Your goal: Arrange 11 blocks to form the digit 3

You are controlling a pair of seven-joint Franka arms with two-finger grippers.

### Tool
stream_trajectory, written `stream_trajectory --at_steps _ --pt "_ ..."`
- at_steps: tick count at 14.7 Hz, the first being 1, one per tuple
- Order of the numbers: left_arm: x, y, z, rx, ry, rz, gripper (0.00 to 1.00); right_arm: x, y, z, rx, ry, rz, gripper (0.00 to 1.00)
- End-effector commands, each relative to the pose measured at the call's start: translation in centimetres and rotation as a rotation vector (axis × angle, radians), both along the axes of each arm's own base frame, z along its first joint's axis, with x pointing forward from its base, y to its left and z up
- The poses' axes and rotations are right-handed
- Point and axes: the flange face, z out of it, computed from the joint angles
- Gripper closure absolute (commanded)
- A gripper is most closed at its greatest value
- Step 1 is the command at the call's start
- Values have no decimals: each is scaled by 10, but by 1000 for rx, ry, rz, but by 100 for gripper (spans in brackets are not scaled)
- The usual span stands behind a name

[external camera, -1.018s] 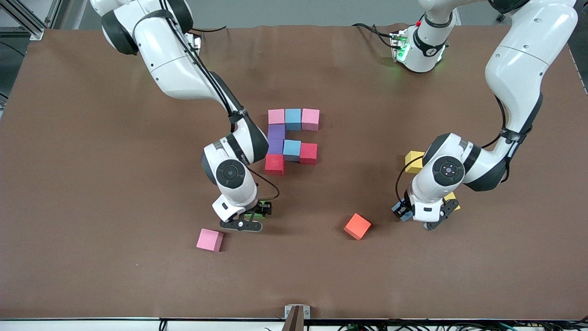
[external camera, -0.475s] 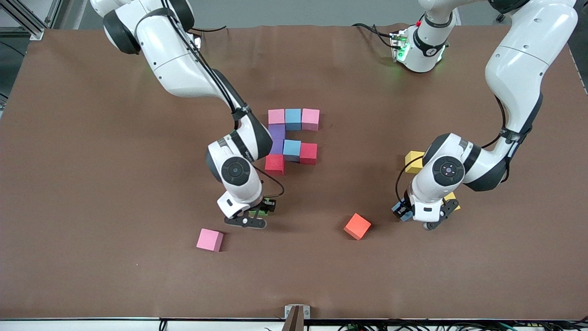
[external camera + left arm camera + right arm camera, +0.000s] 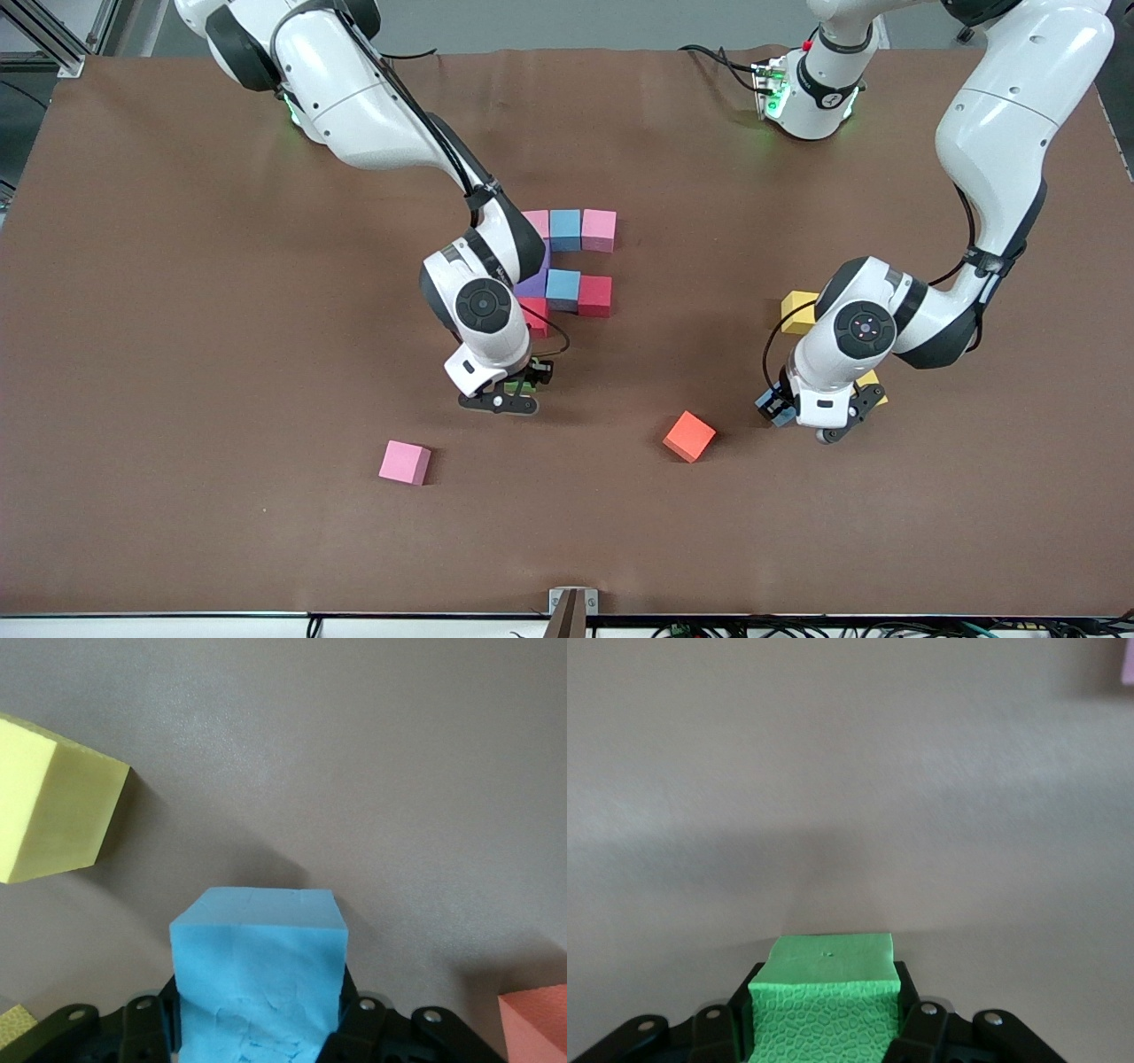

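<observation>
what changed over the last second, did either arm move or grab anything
The right gripper, shut on the green block, carried it from beside the loose pink block toward the digit 3. The left gripper kept holding its light blue block in place. The orange block stayed put.

Blocks are matte foam: green block (image 3: 826,997) shows a pebbled, cell-textured face, light blue block (image 3: 257,970) a scuffed, slightly flaky one. Orange block (image 3: 689,436) and loose pink block (image 3: 405,462) look smooth and matte. Table cover (image 3: 177,354) is brown, matte, faintly wrinkled. Arm shells (image 3: 372,124) are glossy white plastic.
</observation>
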Motion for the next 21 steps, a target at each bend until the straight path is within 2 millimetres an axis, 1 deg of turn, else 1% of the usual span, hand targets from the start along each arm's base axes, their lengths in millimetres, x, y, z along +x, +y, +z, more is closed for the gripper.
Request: stream_trajectory --at_steps 1,6,9,13,17,19,21 --pt "4 -2 0 5 5 -3 54 -24 -5 12 4 30 1 75" --pt "4 -2 0 6 4 -4 54 -24 0 12 30 -4 0 75" --pt "4 -2 0 5 5 -3 54 -30 6 8 36 -14 8 75" --pt "4 -2 -1 7 6 -3 54 -36 5 -2 40 -23 11 75" --pt "4 -2 -3 6 9 -3 54 -38 6 -2 34 -14 14 74" --pt "4 -2 -3 6 9 -3 54 -43 8 -6 30 -7 20 74" --pt "3 -2 -3 5 8 -4 54 -47 7 -4 27 -4 22 74"
